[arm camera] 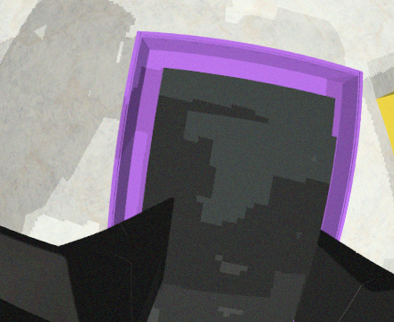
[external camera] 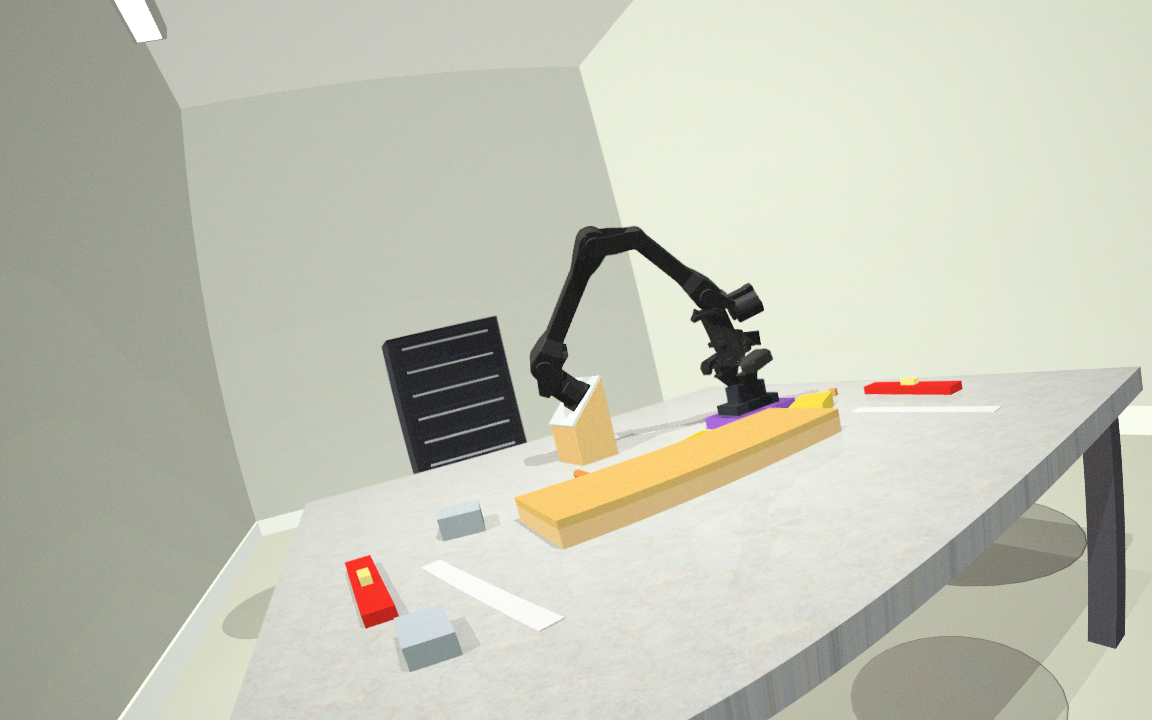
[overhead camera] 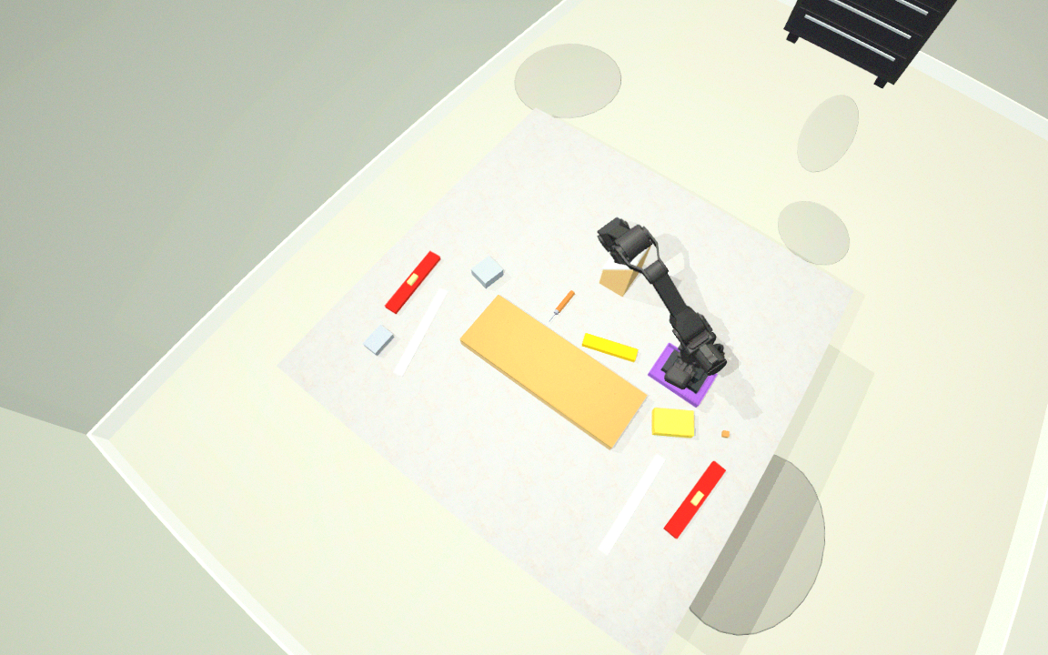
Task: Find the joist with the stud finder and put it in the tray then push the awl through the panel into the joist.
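Note:
My gripper (external camera: 738, 367) (arm camera: 234, 218) is shut on the dark stud finder (overhead camera: 672, 363) (external camera: 746, 397) (arm camera: 246, 152) and points down. The stud finder's wide base is within the walls of the purple tray (overhead camera: 697, 399) (external camera: 723, 421) (arm camera: 232, 51) in the wrist view, low down at tray height; whether it rests on the tray floor is hidden. The orange floor panel (overhead camera: 549, 375) (external camera: 679, 461) lies beside the tray, with no hole visible. The awl (overhead camera: 564, 301) lies on the table behind the panel; only its orange handle (external camera: 580, 473) shows in the exterior view.
A yellow bar (overhead camera: 609, 347) lies between panel and tray. A yellow block (overhead camera: 672, 422) (external camera: 813, 400) and an orange cube (overhead camera: 725, 434) are near the tray. The arm stands on a wooden wedge (overhead camera: 614, 281) (external camera: 596, 431). Red levels, white strips and grey blocks lie farther out.

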`<state>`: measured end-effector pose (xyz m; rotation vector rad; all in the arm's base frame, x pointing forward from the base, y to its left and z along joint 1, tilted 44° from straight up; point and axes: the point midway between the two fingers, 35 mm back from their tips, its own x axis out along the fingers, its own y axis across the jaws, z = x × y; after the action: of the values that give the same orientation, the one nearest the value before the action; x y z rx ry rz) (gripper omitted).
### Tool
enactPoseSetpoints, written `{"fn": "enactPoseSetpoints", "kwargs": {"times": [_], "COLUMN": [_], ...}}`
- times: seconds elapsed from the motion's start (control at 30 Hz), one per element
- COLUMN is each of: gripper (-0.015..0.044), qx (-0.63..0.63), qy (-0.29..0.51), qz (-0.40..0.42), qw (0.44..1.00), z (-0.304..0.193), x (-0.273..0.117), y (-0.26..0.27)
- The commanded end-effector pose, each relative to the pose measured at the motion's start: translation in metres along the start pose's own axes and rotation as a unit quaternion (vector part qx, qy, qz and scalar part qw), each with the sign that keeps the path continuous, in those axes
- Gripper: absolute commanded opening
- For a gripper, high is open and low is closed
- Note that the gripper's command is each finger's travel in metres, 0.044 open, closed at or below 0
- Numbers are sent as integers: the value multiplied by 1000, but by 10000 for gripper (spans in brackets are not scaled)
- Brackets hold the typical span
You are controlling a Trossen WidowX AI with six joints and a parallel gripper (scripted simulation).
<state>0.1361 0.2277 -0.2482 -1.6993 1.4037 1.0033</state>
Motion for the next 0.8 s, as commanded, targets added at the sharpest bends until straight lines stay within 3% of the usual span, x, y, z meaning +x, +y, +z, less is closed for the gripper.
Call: {"fn": "enactPoseSetpoints", "kwargs": {"times": [0.0, 0.43, 0.77], "gripper": [0, 0, 263], "qx": [-2, -2, 0], "qy": [-2, -2, -1], "qz": [-4, -4, -1], "qw": [1000, 1000, 1000], "z": [0, -5, -5], "x": [2, 19, 18], "y": [-1, -1, 0]}}
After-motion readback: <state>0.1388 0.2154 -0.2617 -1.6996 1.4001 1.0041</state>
